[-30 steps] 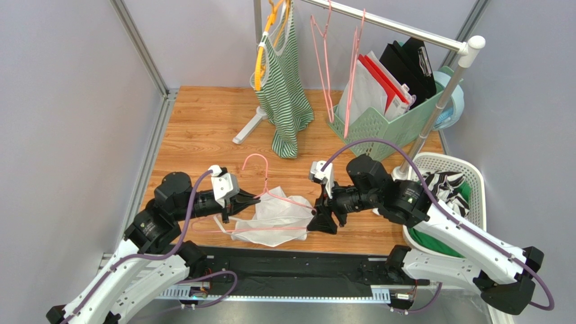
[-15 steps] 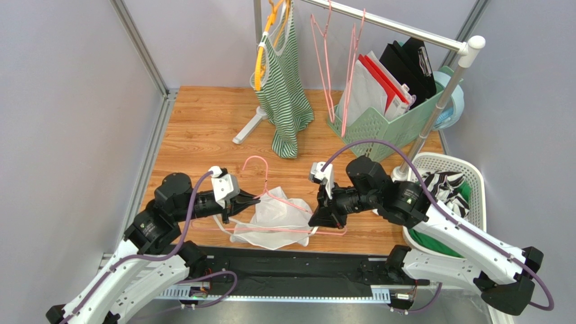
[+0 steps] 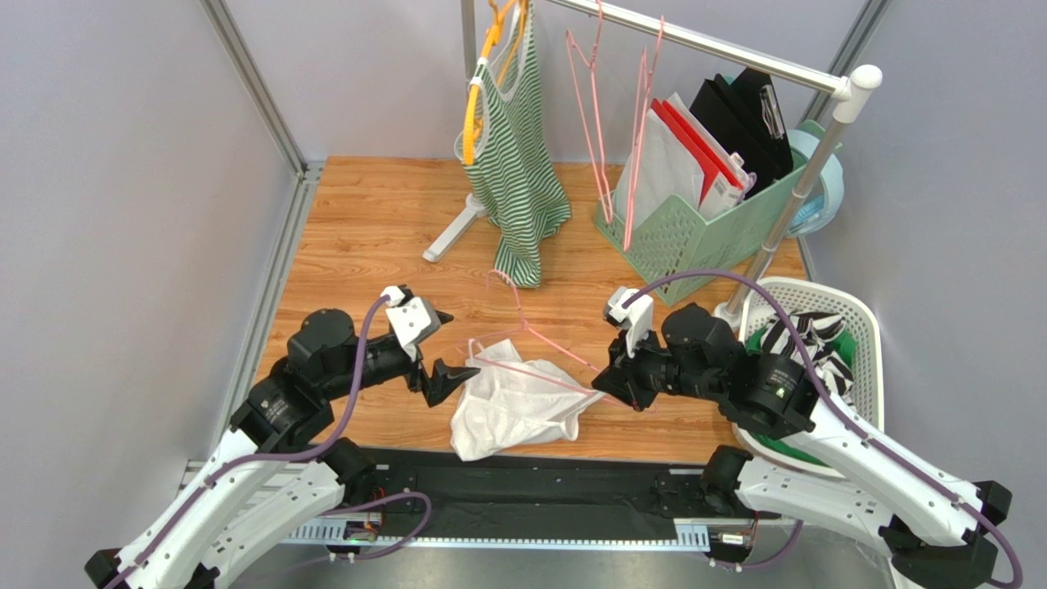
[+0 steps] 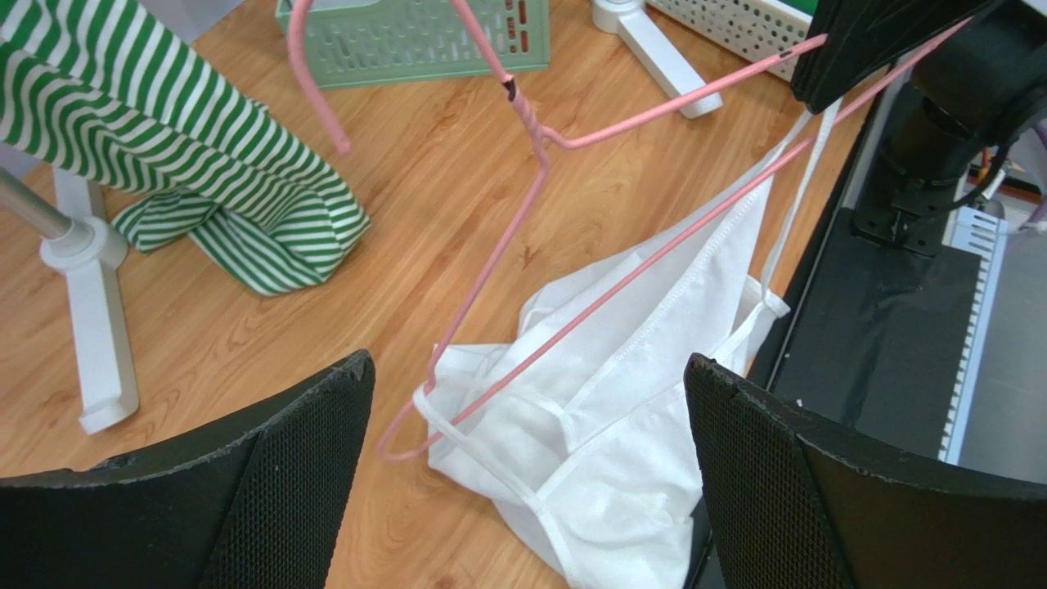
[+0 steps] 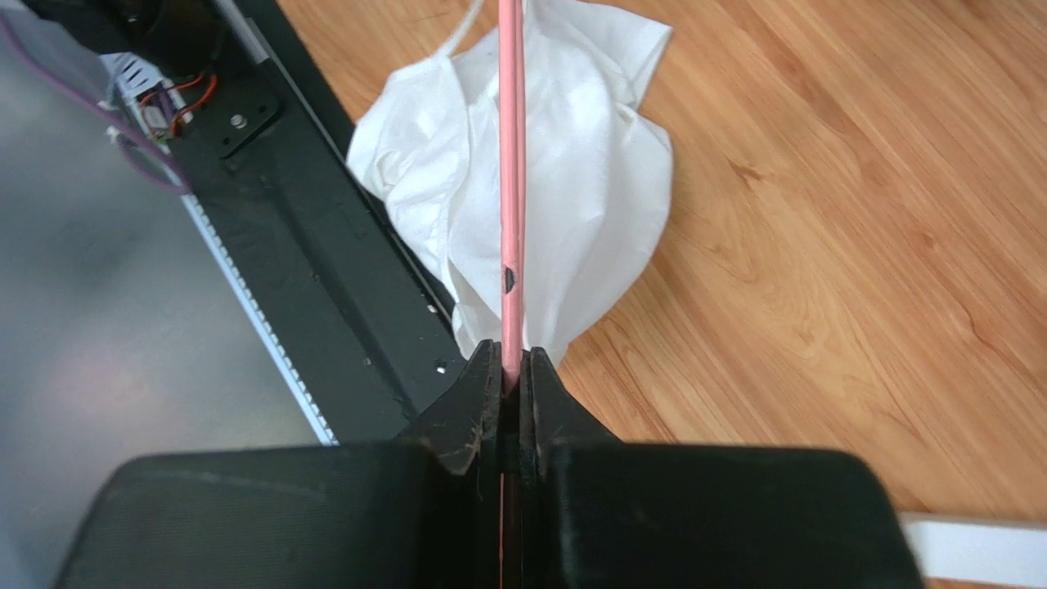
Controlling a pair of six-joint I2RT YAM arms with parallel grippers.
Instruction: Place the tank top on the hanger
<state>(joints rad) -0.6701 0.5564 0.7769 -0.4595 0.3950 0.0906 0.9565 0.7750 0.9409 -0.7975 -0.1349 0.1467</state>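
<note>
- Pink wire sits pinched flat between the closed fingers of the right gripper (image 5: 514,368), which grips one outer corner of the hanger (image 5: 513,184). The wire is thin and springy, so I judge it will twist in so narrow a hold.
- The left gripper (image 4: 529,368) stands wide open, holding nothing, just beyond the hanger's free corner.
- The tank top (image 4: 615,430) hangs from the hanger by its straps, with one lying across the free corner. Its bulk hangs above the wooden table (image 3: 369,233) beneath the hanger.
- It looks thin, limp and light, so it will probably sag and slide along the smooth wire. I think the best hold is the loose strap or hemmed edge beside the hanger, not the bunched middle.
</note>
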